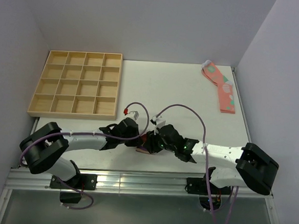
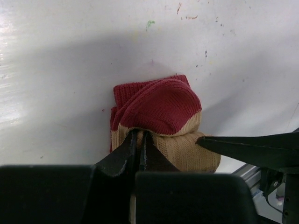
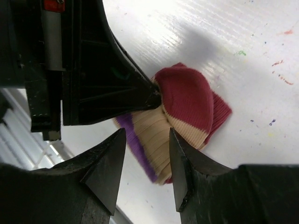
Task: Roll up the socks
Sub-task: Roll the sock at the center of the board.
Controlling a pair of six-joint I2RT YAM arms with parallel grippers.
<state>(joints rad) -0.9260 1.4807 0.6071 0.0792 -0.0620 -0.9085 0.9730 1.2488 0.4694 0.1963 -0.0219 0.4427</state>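
A rolled sock, red, tan and purple (image 2: 161, 109), lies near the table's front edge, between the two arms in the top view (image 1: 147, 145). My left gripper (image 2: 138, 136) is shut on the roll, its two fingers pinching the tan fabric just under the red cuff. In the right wrist view the left gripper (image 3: 149, 91) meets the roll (image 3: 184, 105) from the left. My right gripper (image 3: 147, 135) is open, its fingertips on either side of the tan and purple end, not touching it. One right finger shows in the left wrist view (image 2: 243, 145).
A pair of pink patterned socks (image 1: 221, 89) lies flat at the back right. A wooden tray with several compartments (image 1: 77, 84) stands at the back left. The metal rail of the table's front edge (image 1: 134, 180) runs just in front of the roll.
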